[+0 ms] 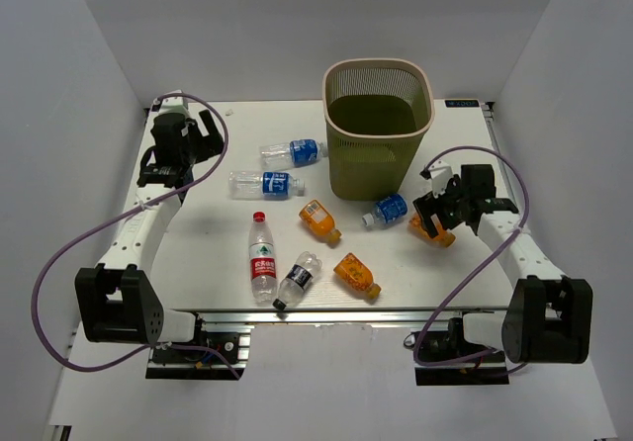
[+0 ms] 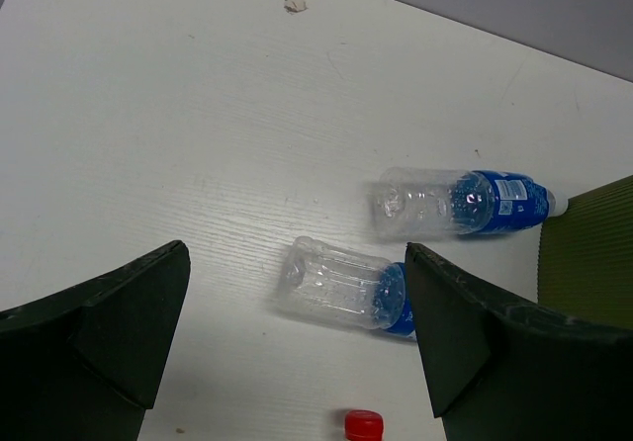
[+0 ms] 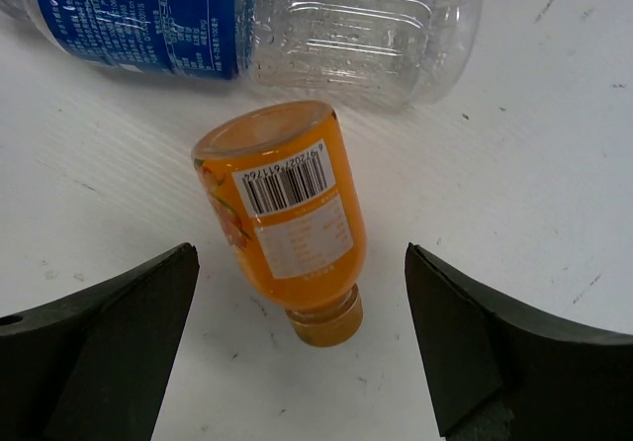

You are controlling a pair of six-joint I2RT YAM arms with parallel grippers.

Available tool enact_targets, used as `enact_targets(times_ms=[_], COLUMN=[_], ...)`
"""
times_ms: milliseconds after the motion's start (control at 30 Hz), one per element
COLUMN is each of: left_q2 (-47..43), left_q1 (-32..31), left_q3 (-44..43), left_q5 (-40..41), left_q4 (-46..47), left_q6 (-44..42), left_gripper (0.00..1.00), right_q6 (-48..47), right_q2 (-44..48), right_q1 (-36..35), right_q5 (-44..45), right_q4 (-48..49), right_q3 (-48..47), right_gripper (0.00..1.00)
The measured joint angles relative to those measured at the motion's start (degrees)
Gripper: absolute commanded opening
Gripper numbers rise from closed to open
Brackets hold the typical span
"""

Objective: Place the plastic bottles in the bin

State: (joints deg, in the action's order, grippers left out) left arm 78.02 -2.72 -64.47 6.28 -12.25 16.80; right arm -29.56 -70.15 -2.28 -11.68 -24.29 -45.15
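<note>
Orange bottle point(image 3: 287, 214): stubby, smooth plastic, on its side on the table point(image 1: 213, 253). It lies between the fingers of the right pincer point(image 3: 299, 263) and touches neither. Cap end points toward the pincer. White label with a barcode; fine print unreadable. Right pincer spread wide, holding nothing.

Just past the orange bottle's base, a ribbed clear bottle point(image 3: 297, 16) lies crosswise. Its blue label carries white print too small to read.

Left pincer point(image 2: 297, 263) also wide and empty. Ahead of it lie a near blue-label bottle point(image 2: 346, 285) and a far blue-label bottle point(image 2: 460, 202), both dented. A red cap point(image 2: 363, 425) shows between its fingers.

Bin point(image 1: 379, 169): olive-tan mesh, rounded-square rim, tapered, upright. It stands beyond the right pincer, to its left.

Between the pincers, all lying flat:
- second orange bottle point(image 1: 320, 220)
- third orange bottle point(image 1: 357, 275)
- red-label bottle point(image 1: 262, 258)
- dark-label bottle point(image 1: 297, 280)

Table is white with a faint wood grain. Purple cables point(image 1: 59, 263) loop beside both arms.
</note>
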Motion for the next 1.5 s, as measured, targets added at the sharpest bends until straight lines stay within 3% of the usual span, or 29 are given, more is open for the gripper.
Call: enact_targets(times_ms=[367,433,600,700,867,1000,1167,1300,1500], left_q2=[0.0,0.0,-0.1,-0.3,-1.1,-1.9,-2.6,-2.6,-2.4], left_q1=[0.0,0.0,0.0,0.0,0.0,0.0,0.0,-0.1,-4.7], left_q3=[0.0,0.0,0.0,0.0,0.0,0.0,0.7,3.9,7.5], left_q5=[0.3,0.3,0.3,0.1,0.7,0.5,-1.4,-3.6,-4.1], left_q4=[-0.8,-1.3,-2.4,-3.1,-4.1,-4.2,-3.9,-3.8,-6.0], left_q6=[0.8,1.5,3.1,4.3,7.5,9.5,13.0,15.1,17.4], left_gripper=[0.98,0.98,0.98,0.98,0.98,0.98,0.98,0.98,0.98], right_q6=[-2.4,-2.4,-1.8,-0.6,4.1,9.1,12.7,15.4,17.0], right_q2=[-7.1,-8.2,-8.9,-6.1,8.5,16.5,16.1,8.9,-10.0], right_q1=[0.0,0.0,-0.1,-0.1,-0.2,-0.2,-0.2,-0.9,-9.2], right_q5=[-2.4,-2.4,-3.0,-3.6,-2.4,1.0,-1.2,-8.5,-11.0], right_q4=[9.8,11.2,12.9,12.3,11.7,10.1,9.9,12.6,14.5], right_q3=[5.1,5.9,6.4,6.4,4.3,-5.0,-21.7,-35.0,-52.0], right_gripper=[0.87,0.83,0.62,0.60,0.59,0.55,0.58,0.55,0.64])
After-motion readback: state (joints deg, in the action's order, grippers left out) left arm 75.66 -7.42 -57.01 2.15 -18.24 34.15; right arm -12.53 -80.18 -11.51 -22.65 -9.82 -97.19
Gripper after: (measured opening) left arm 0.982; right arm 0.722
